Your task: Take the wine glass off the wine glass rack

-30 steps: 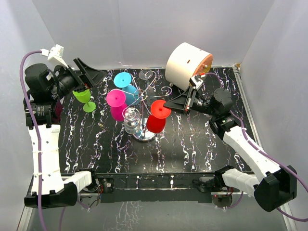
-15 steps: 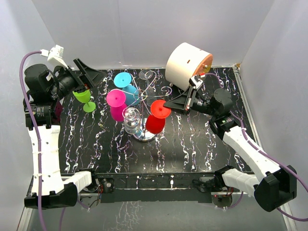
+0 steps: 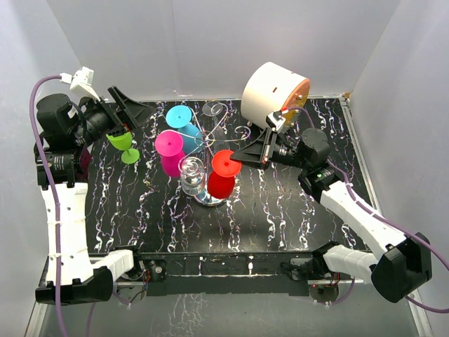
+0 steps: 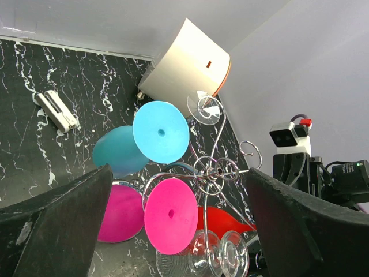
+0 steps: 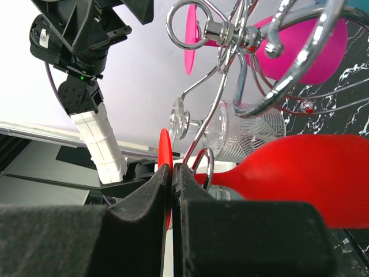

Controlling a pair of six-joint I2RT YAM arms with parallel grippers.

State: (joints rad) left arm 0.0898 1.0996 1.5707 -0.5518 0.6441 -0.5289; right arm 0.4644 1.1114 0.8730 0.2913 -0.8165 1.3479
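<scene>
Right now, at the right gripper (image 3: 237,152): fingers pinched shut on the edge of the flat round foot of the red plastic wine glass (image 3: 223,182), with no gap between fingers and disc in the right wrist view. Hung upside down on the near right side of the silver wire wine glass rack (image 3: 210,201), foot on top and bowl below, stem passing through one curled chrome loop. Not yet off the rack. Bowl just above the round mirror-shiny base, close beside an inverted clear ribbed wine glass (image 3: 192,174) on the near left.

Further round the same rack: a magenta plastic wine glass (image 3: 169,143) on the left and a cyan plastic wine glass (image 3: 179,116) behind it, both hung foot-up. At the far side, the foot of another clear glass among the scrolls.

Over at the left gripper (image 3: 133,116): fingers spread wide apart, gripping nothing, held above the far left part of the black white-veined marble table (image 3: 280,210) and aimed toward the rack. In the left wrist view, the rack's glasses framed between its two fingers. Just below it in the top view, a lime green plastic wine glass (image 3: 123,139), upright on the table, well apart from the rack.

Behind the right arm, at the far edge: a white drum with an orange face (image 3: 270,86), lying on its side.
</scene>
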